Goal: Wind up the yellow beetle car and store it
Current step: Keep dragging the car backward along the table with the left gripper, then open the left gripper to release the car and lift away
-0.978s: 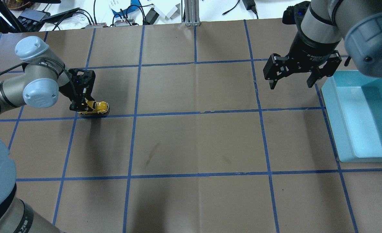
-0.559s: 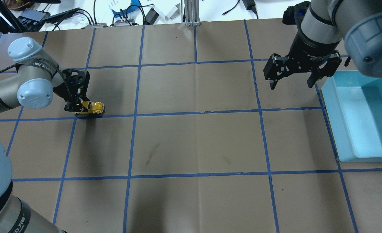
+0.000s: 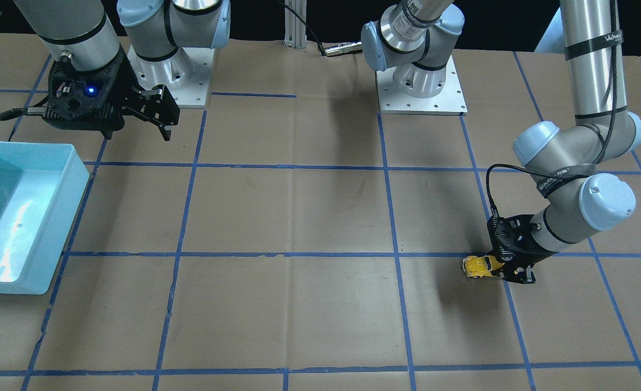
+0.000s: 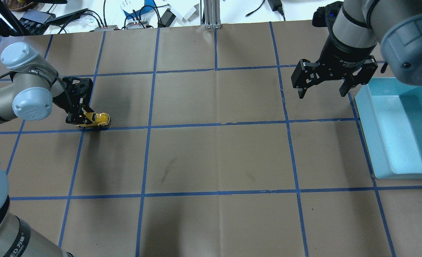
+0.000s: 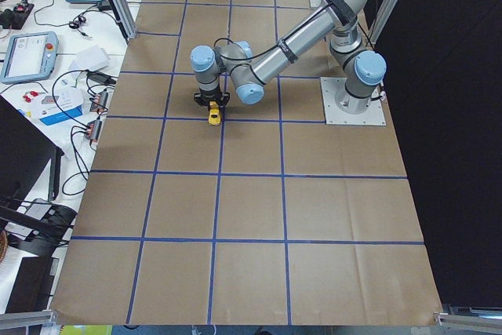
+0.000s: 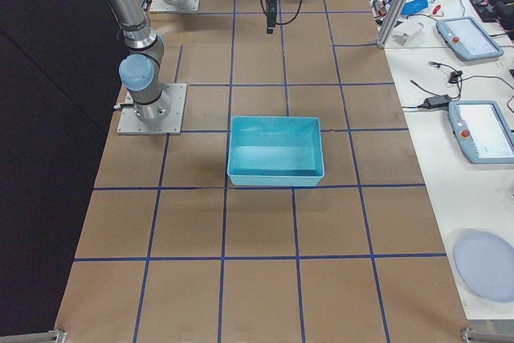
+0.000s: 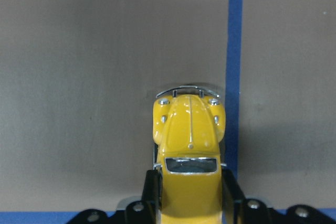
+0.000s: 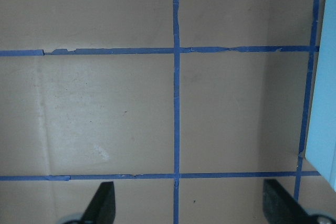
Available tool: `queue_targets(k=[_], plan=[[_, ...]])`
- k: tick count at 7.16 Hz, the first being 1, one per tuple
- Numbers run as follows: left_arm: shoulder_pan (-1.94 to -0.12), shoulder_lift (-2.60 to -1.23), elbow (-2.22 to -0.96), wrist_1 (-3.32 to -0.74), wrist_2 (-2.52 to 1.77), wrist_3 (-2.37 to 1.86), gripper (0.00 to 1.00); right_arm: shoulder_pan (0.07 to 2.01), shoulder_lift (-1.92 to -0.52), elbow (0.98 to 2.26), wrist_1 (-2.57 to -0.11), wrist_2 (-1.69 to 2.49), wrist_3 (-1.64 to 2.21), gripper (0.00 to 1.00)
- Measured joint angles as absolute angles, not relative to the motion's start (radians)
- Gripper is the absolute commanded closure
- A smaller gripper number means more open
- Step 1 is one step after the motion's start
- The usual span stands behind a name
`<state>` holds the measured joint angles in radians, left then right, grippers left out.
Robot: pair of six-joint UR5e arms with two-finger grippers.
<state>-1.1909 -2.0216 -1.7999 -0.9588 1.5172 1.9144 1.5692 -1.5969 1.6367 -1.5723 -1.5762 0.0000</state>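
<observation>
The yellow beetle car (image 4: pixel 97 119) rests on the brown table at the left, on a blue tape line. My left gripper (image 4: pixel 78 119) is shut on the car's rear end, low at the table. The left wrist view shows the car's hood (image 7: pixel 189 124) sticking out forward from between the two fingers (image 7: pixel 150 192). It also shows in the front-facing view (image 3: pixel 480 267) and the exterior left view (image 5: pixel 213 114). My right gripper (image 4: pixel 323 91) hangs open and empty above the table, far right, next to the light blue bin (image 4: pixel 366 117).
The light blue bin (image 3: pixel 76 179) stands empty at the table's right end; it also shows in the exterior right view (image 6: pixel 277 174). Blue tape lines (image 4: pixel 218 125) grid the brown table. Cables and devices lie beyond the far edge (image 4: pixel 135 18).
My left gripper has dragged the car to the left along the tape line, with the car still held. The right arm has not moved.
</observation>
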Motion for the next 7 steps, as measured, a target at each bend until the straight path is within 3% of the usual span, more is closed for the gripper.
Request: queue_targets(k=[1,2,7], plan=[[-1.189,-2.021,-1.800,-0.959,1.518,1.914,0.46,1.569,-1.597,1.637,-1.572,-1.577,0.000,0.00],[-1.186,-2.020,-1.801,-0.959,1.518,1.914,0.00,1.569,-1.597,1.637,-1.572,-1.577,0.000,0.00],[-1.168,-2.009,-1.800,-0.960,1.521,1.911,0.00,1.568,-1.597,1.638,-1.571,-1.576,0.000,0.00]])
